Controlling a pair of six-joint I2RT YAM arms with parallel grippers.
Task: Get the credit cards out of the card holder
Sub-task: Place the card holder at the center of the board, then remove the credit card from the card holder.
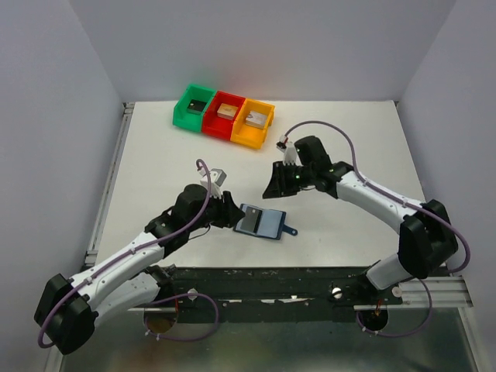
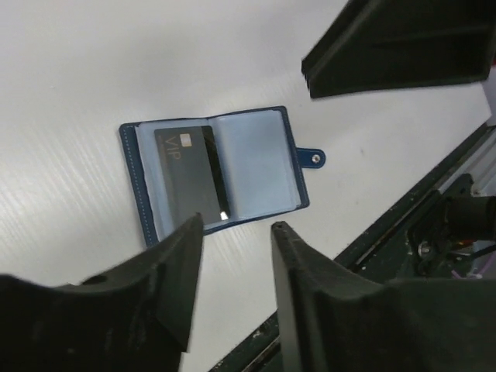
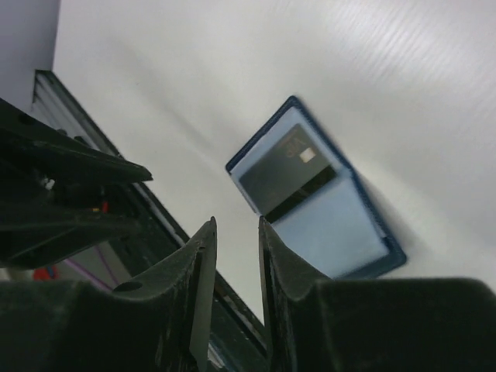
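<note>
- Hidden behind a finger (image 2: 174, 267) of the left gripper (image 2: 236, 225): the card holder (image 2: 256, 167) corner at its 7 o'clock.
- Blurred in the right wrist view: print on the black card (image 3: 283, 167).
- Too small to identify from above: blocks (image 1: 227, 111) inside the bins (image 1: 217, 129) at the table's 12 o'clock.

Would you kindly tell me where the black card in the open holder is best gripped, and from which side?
Probably its short end nearest the left gripper, approached low from that side: the black card lies flat in the open card holder, leaving only thin edges to pinch.
</note>
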